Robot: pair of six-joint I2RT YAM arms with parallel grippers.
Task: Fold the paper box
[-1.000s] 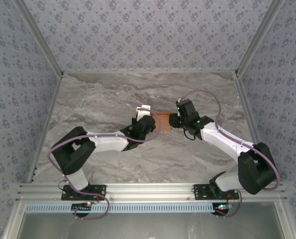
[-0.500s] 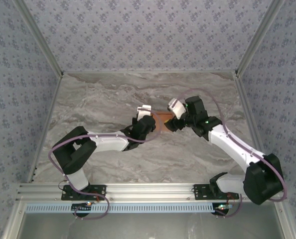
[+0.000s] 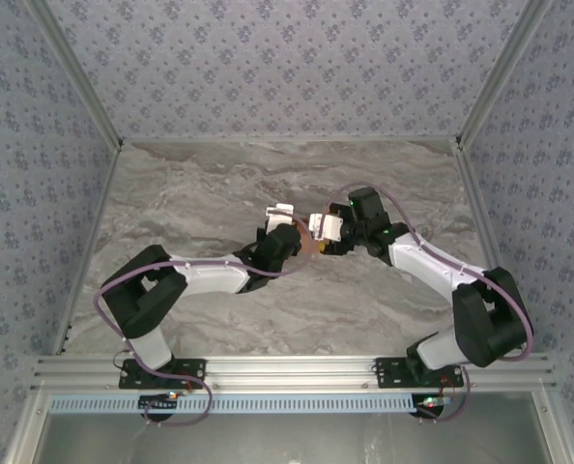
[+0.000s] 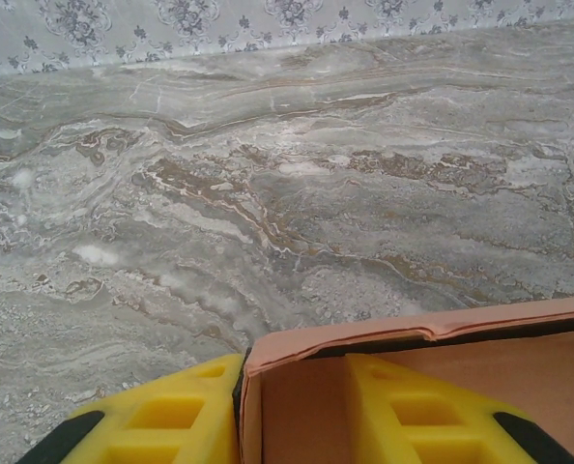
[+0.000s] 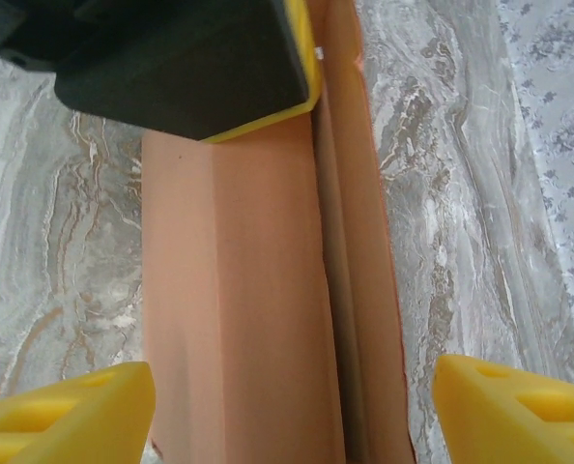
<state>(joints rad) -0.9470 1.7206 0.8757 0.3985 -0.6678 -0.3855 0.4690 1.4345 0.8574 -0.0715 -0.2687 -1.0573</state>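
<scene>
Fingers [image 4: 166, 425] of my left gripper [image 4: 292, 416] pinch one wall of the paper box [image 4: 480, 387], one inside, one outside. Spread wide, my right gripper [image 5: 292, 387] straddles the box from the right, at table [image 3: 200, 193] centre; contact unclear.

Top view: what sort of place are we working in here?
Probably a lab robot test cell rather than a home or shop: a marble-patterned table boxed in on three sides by wallpapered walls, with an aluminium rail running along the near edge.
</scene>
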